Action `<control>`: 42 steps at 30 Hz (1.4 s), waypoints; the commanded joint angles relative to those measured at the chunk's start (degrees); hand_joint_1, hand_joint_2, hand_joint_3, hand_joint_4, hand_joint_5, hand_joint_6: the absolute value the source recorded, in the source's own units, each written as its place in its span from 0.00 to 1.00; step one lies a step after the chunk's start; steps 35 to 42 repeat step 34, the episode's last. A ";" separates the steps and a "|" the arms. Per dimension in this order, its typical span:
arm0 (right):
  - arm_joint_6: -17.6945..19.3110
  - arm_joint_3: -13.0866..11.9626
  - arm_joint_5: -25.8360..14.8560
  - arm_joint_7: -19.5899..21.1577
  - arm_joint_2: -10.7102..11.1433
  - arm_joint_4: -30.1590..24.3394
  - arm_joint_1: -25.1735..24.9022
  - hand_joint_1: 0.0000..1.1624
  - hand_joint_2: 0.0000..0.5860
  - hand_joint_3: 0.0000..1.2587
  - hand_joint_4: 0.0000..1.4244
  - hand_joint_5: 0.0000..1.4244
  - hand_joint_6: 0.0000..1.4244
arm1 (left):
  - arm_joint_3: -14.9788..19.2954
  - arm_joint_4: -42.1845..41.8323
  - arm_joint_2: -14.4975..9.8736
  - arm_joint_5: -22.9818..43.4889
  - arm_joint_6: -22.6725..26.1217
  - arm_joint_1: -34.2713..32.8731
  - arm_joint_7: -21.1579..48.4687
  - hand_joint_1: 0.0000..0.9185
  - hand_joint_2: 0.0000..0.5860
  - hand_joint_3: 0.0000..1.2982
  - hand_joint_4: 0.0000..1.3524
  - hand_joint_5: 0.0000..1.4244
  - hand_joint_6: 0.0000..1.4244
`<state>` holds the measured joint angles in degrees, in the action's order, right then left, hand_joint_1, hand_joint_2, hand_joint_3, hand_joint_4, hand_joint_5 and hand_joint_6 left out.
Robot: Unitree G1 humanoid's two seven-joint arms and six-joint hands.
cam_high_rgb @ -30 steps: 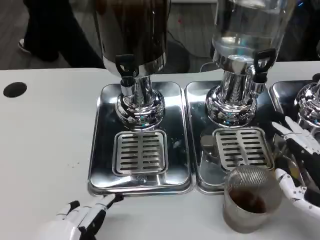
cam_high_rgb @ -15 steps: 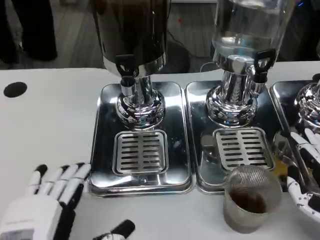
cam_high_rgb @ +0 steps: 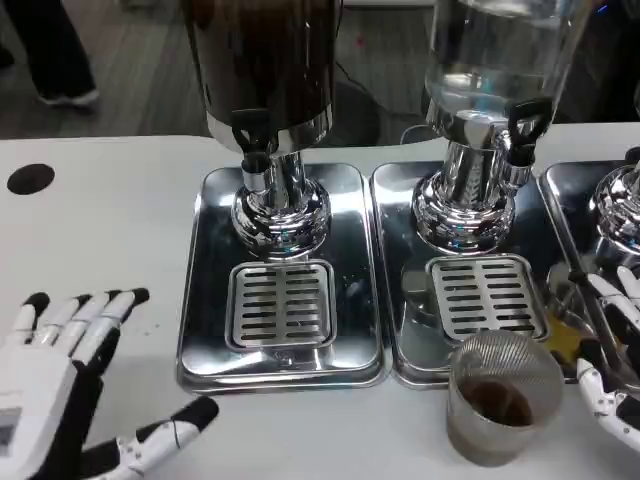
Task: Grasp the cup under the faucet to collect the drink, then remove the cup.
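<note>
Just left of the right hand's (cam_high_rgb: 608, 375) spread fingers (cam_high_rgb: 603, 292), not touching them, the ribbed clear cup (cam_high_rgb: 500, 397) stands on the white table (cam_high_rgb: 110, 230) with dark drink in its bottom, in front of the middle dispenser's tray (cam_high_rgb: 408, 340). Well away from it, the left hand (cam_high_rgb: 62, 385) hovers flat, fingers splayed, holding nothing.

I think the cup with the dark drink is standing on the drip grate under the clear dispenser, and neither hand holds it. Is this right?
Not quite. In the head view the cup stands on the white table, in front of the tray, not on the drip grate. The rest holds: the left hand and right hand hold nothing.
</note>
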<state>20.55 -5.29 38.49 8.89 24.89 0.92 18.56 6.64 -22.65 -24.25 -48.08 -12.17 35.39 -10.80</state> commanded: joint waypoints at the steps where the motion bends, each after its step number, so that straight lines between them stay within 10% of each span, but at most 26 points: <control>1: -0.13 0.42 -1.12 0.97 0.15 -0.89 0.97 0.36 1.00 0.10 0.00 0.00 0.00 | 1.57 1.35 -0.85 1.61 0.60 -2.24 0.96 0.00 0.20 0.12 0.05 0.07 0.01; 42: 0.16 0.01 -4.26 1.08 0.32 -2.62 2.53 0.37 1.00 0.11 0.00 0.00 0.00 | -0.42 3.52 -0.39 2.13 1.34 -4.44 0.65 0.00 0.20 0.13 0.05 0.07 0.02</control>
